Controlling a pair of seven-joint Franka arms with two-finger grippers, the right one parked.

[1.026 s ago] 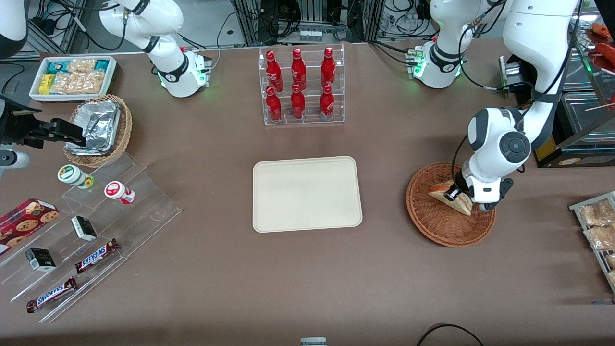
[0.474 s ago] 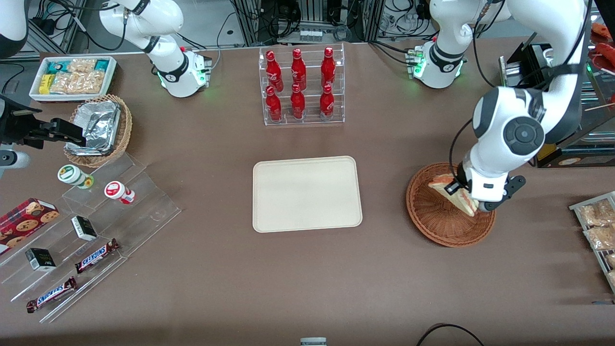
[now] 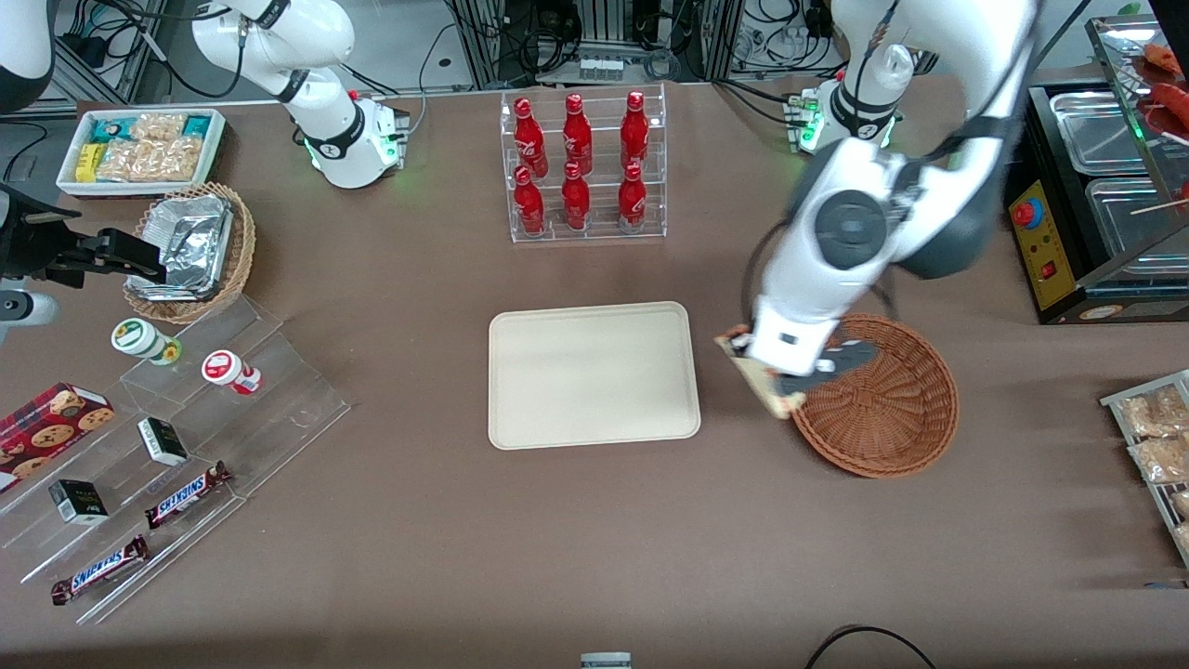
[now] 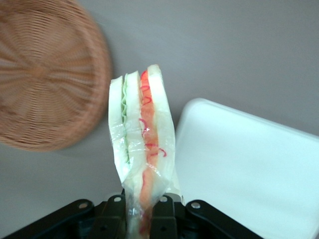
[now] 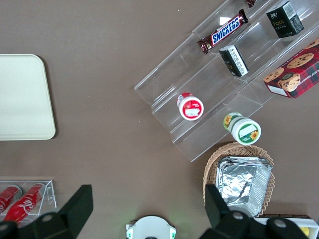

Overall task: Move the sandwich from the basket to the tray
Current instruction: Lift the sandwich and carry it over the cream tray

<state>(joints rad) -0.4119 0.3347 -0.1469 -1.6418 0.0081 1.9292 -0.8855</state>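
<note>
The sandwich (image 3: 767, 394), a clear-wrapped wedge of pale bread with a red-orange and green filling stripe, hangs in the air over the basket's rim nearest the tray. My left gripper (image 3: 777, 373) is shut on it. In the left wrist view the black fingers (image 4: 168, 213) pinch the narrow end of the sandwich (image 4: 142, 144), its cut face turned toward the camera. The reddish-brown wicker basket (image 3: 892, 409) (image 4: 45, 74) holds nothing. The cream tray (image 3: 593, 374) (image 4: 249, 169) (image 5: 22, 97) lies bare at the table's middle, a short gap from the sandwich.
A clear rack of red bottles (image 3: 583, 167) stands farther from the front camera than the tray. Toward the parked arm's end are an acrylic stepped shelf with snacks (image 3: 176, 446), a foil-container basket (image 3: 190, 251) and a white snack bin (image 3: 139, 149). Metal pans (image 3: 1105, 186) and packaged snacks (image 3: 1156, 437) sit toward the working arm's end.
The gripper has lifted the sandwich out of the basket and carried it toward the tray, to the basket's rim. The basket now holds nothing.
</note>
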